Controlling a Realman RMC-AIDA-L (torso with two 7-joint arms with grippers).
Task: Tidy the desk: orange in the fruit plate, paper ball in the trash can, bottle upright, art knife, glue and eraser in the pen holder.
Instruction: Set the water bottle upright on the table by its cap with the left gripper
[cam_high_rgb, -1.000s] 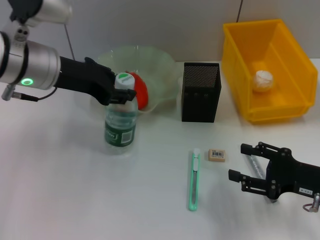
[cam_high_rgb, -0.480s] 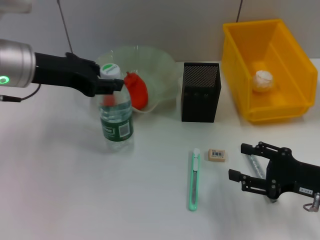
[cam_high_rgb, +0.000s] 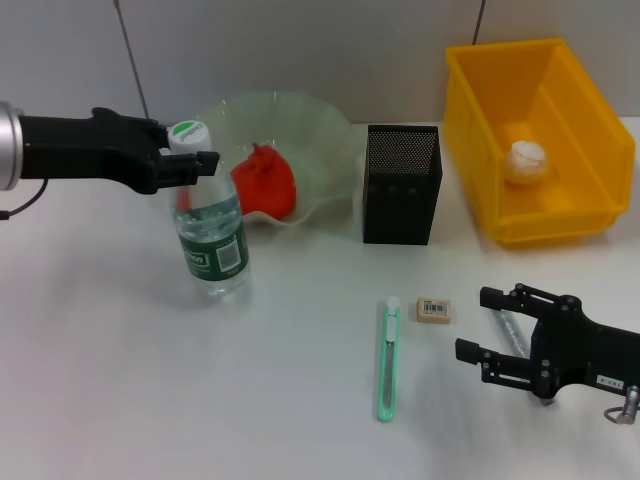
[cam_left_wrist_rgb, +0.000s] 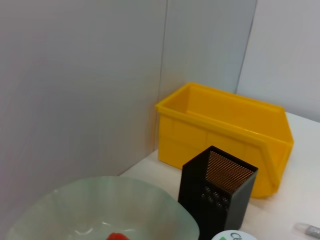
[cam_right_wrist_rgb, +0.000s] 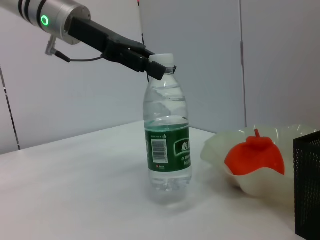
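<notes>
A clear water bottle (cam_high_rgb: 212, 240) with a green label stands nearly upright on the table left of the fruit plate (cam_high_rgb: 320, 130); it also shows in the right wrist view (cam_right_wrist_rgb: 167, 145). My left gripper (cam_high_rgb: 188, 160) is shut on its cap and neck. The orange (cam_high_rgb: 265, 180) lies in the plate. The paper ball (cam_high_rgb: 527, 160) lies in the yellow bin (cam_high_rgb: 590, 110). The green art knife (cam_high_rgb: 388, 358) and the eraser (cam_high_rgb: 434, 309) lie in front of the black mesh pen holder (cam_high_rgb: 402, 185). My right gripper (cam_high_rgb: 478, 323) is open, low over the table, with the glue stick (cam_high_rgb: 508, 330) lying beneath it.
The pen holder stands between the plate and the bin. Grey walls run close behind the table. The bin (cam_left_wrist_rgb: 225, 125) and pen holder (cam_left_wrist_rgb: 215, 195) also show in the left wrist view.
My left gripper has moved left with the bottle, carrying it away from the plate and uncovering the orange. The right arm has not moved.
</notes>
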